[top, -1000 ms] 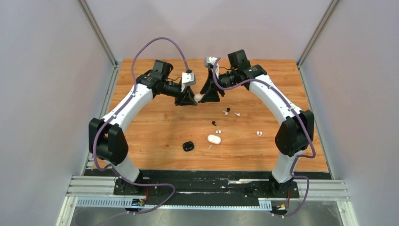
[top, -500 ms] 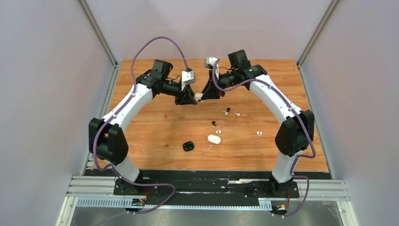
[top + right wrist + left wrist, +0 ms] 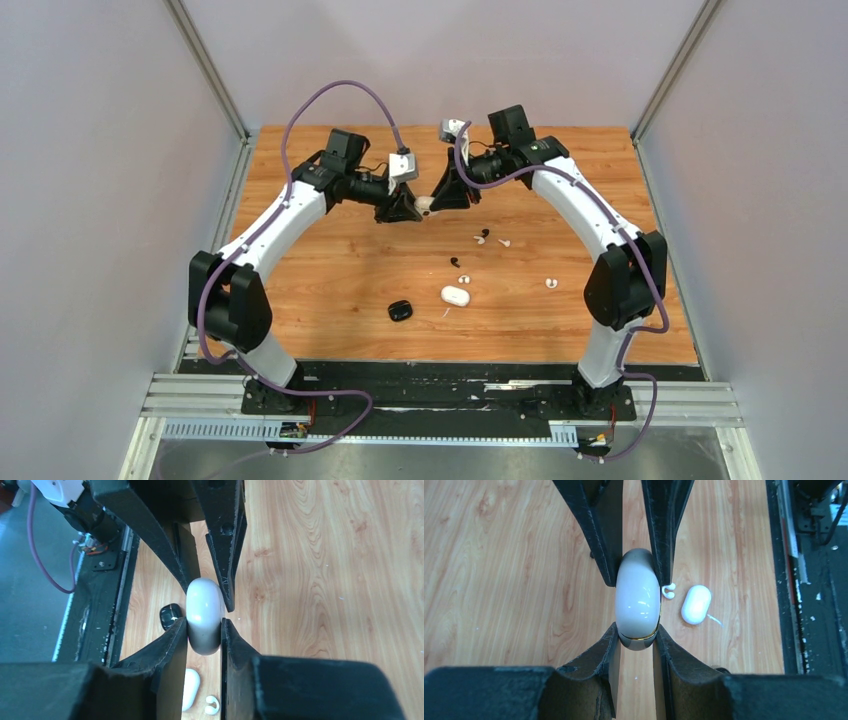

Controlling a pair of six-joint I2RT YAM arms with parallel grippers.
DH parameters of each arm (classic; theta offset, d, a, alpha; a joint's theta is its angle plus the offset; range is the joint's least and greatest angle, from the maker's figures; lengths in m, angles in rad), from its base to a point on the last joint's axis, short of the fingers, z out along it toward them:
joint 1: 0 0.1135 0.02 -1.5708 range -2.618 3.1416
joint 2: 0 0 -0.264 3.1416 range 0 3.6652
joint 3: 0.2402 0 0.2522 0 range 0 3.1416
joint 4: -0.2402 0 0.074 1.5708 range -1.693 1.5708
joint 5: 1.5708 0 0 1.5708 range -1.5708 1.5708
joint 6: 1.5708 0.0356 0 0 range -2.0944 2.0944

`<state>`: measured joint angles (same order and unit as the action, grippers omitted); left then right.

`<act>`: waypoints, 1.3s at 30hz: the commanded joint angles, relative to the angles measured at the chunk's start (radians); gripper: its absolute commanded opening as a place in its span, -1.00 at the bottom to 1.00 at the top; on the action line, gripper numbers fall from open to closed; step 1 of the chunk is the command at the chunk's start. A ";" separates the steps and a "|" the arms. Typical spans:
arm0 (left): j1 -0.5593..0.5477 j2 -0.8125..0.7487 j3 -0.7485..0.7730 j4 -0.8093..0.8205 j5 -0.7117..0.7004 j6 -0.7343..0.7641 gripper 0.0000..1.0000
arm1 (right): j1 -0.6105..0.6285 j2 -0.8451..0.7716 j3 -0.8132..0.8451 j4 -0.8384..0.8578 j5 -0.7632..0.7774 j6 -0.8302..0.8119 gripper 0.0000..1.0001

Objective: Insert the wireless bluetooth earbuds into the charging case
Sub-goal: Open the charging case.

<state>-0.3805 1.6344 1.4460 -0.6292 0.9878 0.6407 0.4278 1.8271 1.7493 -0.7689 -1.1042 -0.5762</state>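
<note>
The left arm reaches over the far middle of the bench (image 3: 330,260); the left fingers (image 3: 408,210) are drawn in to a narrow gap and pinch one end of the held white case (image 3: 425,207), a smooth closed pebble turned edge-on and lifted clear of the wood; in the left wrist view the two near fingers press its flanks, and a thin gold line shows at that end. The right fingers (image 3: 440,197) come in from the opposite side, narrowed to the same degree, and clamp the other end of the same case; both pairs touch it at once, tips facing tips.

Nearer the arms' bases, the black case (image 3: 400,311) lies furthest left on the bench; the loose white case (image 3: 455,296) lies near it on the right, closed and flat on the wood. The earbuds all lie on bare wood outside the cases; the near black earbud (image 3: 455,262) sits beyond the loose white case; the small white earbud (image 3: 464,280) lies just beside that case, apart from it; further back the far black earbud (image 3: 483,236) and the stemmed white earbud (image 3: 505,242) lie side by side; the rightmost white earbud (image 3: 551,283) lies alone, well apart from the rest.
</note>
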 commanded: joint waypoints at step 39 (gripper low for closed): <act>0.022 -0.258 -0.070 0.155 -0.102 0.180 0.41 | -0.106 0.140 -0.031 0.143 -0.262 0.407 -1.00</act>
<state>-0.3233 1.4151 1.3525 -0.3874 0.7681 0.6670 0.3237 1.9587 1.7081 -0.6743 -1.3182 -0.1932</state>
